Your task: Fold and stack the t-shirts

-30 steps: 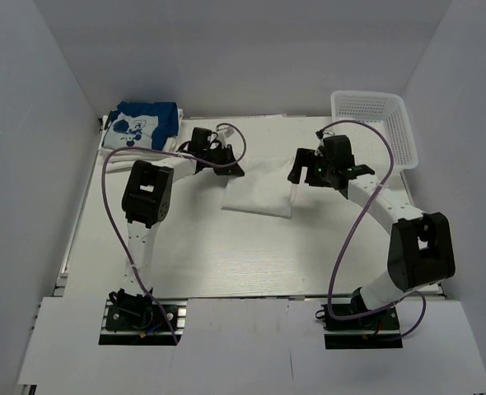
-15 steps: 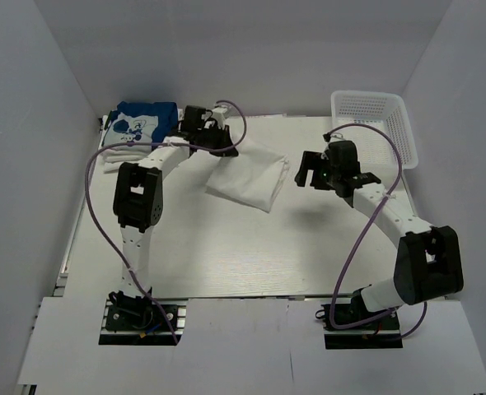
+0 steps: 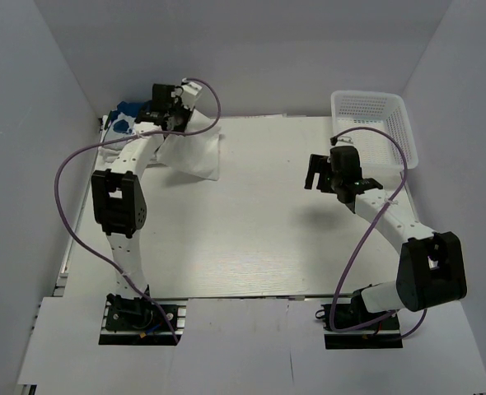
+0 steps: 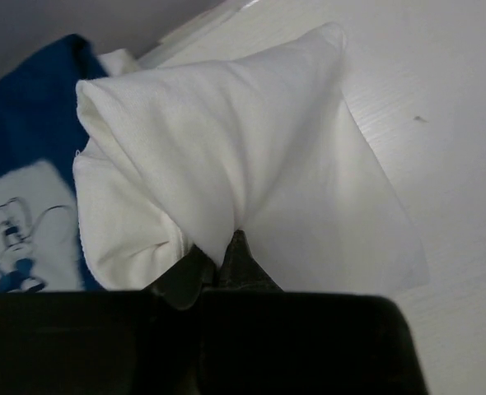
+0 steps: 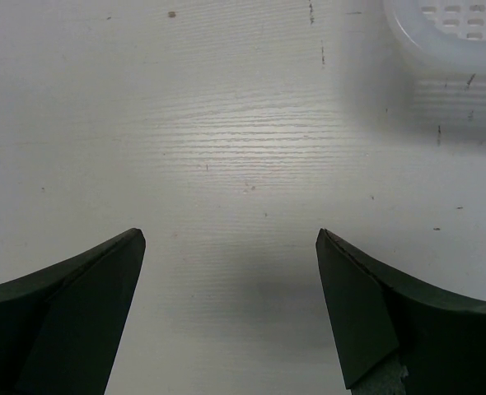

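White t-shirt [image 4: 251, 164], folded, hangs pinched at one edge in the left claw [image 4: 220, 257] at the far left corner of the bench [image 3: 251, 239], partly over the blue t-shirt [image 4: 25, 156]. Held by one point, its fold may sag open or land crooked. Right claw [image 5: 231, 237] is spread wide, holding nothing, near the basket [image 3: 366, 103]. No readable writing; only a white cartoon print.

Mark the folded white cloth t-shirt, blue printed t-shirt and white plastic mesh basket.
folded white cloth t-shirt [image 4: 251, 164], left wrist view, middle of fold.
blue printed t-shirt [image 4: 29, 107], left wrist view, blue cloth above print.
white plastic mesh basket [image 3: 366, 105], top external view, far wall.
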Robot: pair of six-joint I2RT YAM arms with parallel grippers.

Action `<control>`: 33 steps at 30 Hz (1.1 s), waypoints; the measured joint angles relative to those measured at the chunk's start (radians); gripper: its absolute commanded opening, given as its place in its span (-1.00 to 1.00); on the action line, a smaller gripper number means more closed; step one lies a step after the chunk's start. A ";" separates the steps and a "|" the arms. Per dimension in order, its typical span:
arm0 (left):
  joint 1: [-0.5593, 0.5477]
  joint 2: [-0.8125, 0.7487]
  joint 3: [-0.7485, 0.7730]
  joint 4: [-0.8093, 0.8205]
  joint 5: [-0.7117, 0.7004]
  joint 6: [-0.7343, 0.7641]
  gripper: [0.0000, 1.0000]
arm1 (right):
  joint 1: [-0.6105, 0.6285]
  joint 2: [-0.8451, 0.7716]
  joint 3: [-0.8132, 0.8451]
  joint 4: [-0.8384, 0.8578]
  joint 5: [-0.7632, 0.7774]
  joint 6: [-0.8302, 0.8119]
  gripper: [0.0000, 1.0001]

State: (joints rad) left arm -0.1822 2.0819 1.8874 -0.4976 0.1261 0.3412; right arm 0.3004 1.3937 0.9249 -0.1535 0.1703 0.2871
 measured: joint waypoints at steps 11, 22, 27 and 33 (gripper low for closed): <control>0.138 0.013 0.188 -0.087 -0.082 0.078 -1.00 | 0.000 0.024 0.001 -0.001 0.014 -0.005 0.81; 0.161 0.024 0.248 -0.124 -0.071 0.077 -1.00 | 0.000 0.063 0.001 -0.009 0.014 -0.005 0.81; 0.167 0.024 0.276 -0.138 -0.071 0.068 -1.00 | 0.000 0.063 0.002 -0.009 0.011 -0.005 0.81; 0.173 0.018 0.348 -0.132 -0.058 0.049 -1.00 | 0.001 0.077 0.004 -0.010 0.010 -0.004 0.81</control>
State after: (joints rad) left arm -0.0093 2.0998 2.2353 -0.6296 0.0677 0.3904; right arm 0.3012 1.4708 0.9287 -0.1631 0.1802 0.2829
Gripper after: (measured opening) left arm 0.034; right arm 0.902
